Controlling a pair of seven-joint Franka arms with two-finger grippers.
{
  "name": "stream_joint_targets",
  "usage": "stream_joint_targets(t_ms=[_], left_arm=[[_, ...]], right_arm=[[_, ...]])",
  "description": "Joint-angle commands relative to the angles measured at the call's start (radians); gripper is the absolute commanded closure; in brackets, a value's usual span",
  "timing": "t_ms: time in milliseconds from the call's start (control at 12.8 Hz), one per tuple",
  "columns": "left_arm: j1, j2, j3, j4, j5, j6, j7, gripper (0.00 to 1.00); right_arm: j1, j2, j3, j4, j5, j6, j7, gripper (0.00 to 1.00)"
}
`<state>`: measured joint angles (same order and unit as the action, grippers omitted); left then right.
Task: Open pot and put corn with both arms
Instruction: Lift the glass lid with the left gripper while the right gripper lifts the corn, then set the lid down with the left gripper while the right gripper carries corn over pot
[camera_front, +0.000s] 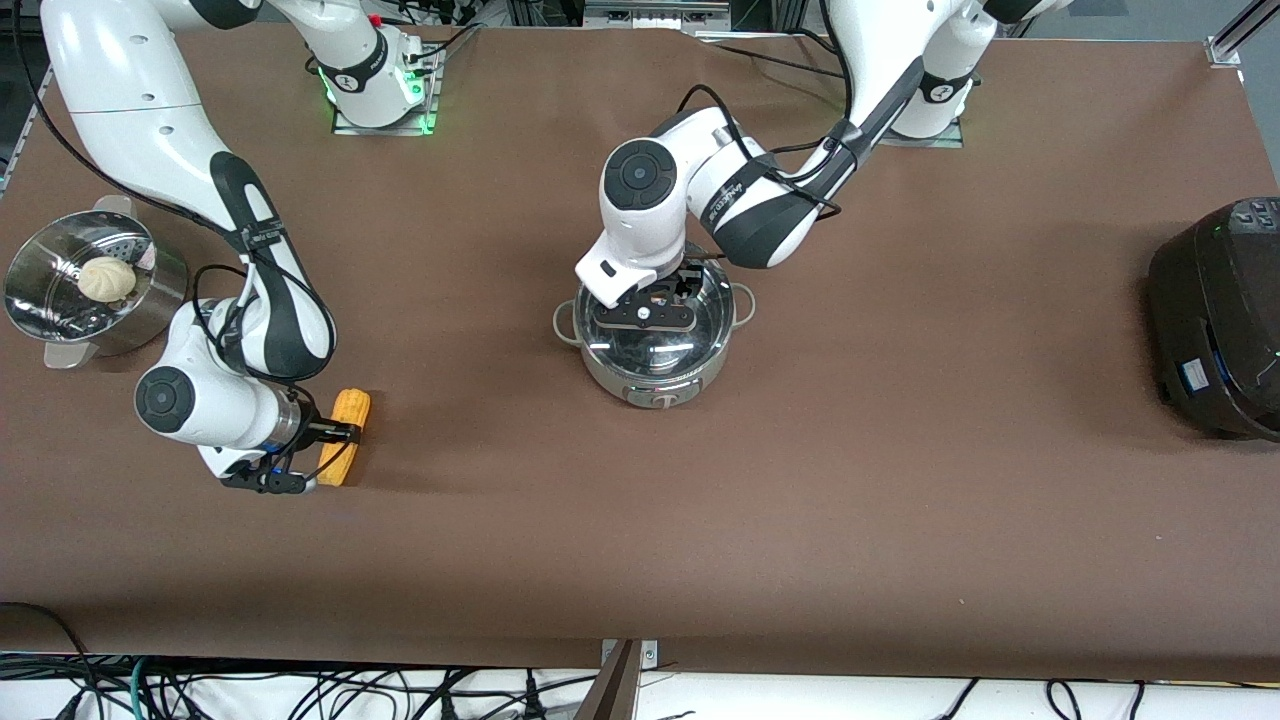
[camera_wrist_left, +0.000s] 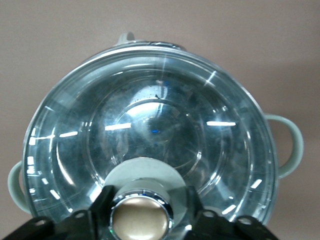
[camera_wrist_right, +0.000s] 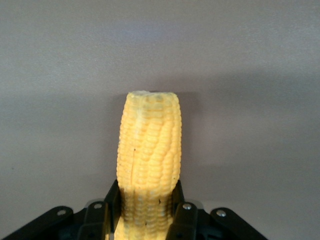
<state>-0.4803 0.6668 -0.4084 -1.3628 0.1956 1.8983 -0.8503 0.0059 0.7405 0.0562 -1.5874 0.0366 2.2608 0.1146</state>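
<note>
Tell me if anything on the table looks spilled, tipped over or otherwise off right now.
Nothing stands out. The pot sits upright with its glass lid level, the left gripper around the lid knob. The corn looks whole in the right gripper, and the steamer stands upright.

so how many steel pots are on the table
2. The lidded pot sits mid-table under the left claw, whose fingers flank the lid knob. The steamer pot, holding a bun, stands at the right arm's end, farther from the front camera than the corn.
</note>
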Motion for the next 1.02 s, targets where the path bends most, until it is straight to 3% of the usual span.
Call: stream_joint_targets(t_ms=[0, 235, 391, 548, 704, 939], left_arm=[[0.006, -0.027, 0.005, 0.023, 0.018, -0.057, 0.002, 1.00], [0.072, -0.105, 0.000, 0.108, 0.010, -0.262, 0.014, 0.99], [0.184, -0.154, 0.003, 0.149, 0.008, -0.398, 0.205, 0.99], [0.332, -0.179, 0.003, 0.104, 0.005, -0.409, 0.450, 0.97], [0.487, -0.165, 0.003, 0.030, 0.015, -0.351, 0.716, 0.97], [0.620, -0.165, 0.005, -0.233, 0.024, -0.020, 0.866, 0.96]], right_arm=[[0.011, -0.035, 0.013, -0.034, 0.016, 0.017, -0.004, 1.00], [0.013, -0.203, 0.046, -0.023, 0.016, -0.211, 0.004, 1.00], [0.013, -0.292, 0.100, -0.004, 0.017, -0.300, 0.043, 1.00], [0.013, -0.311, 0.221, 0.067, 0.014, -0.366, 0.210, 1.00], [0.040, -0.302, 0.359, 0.119, 0.002, -0.369, 0.408, 1.00], [0.222, -0.244, 0.367, 0.150, -0.032, -0.281, 0.548, 1.00]])
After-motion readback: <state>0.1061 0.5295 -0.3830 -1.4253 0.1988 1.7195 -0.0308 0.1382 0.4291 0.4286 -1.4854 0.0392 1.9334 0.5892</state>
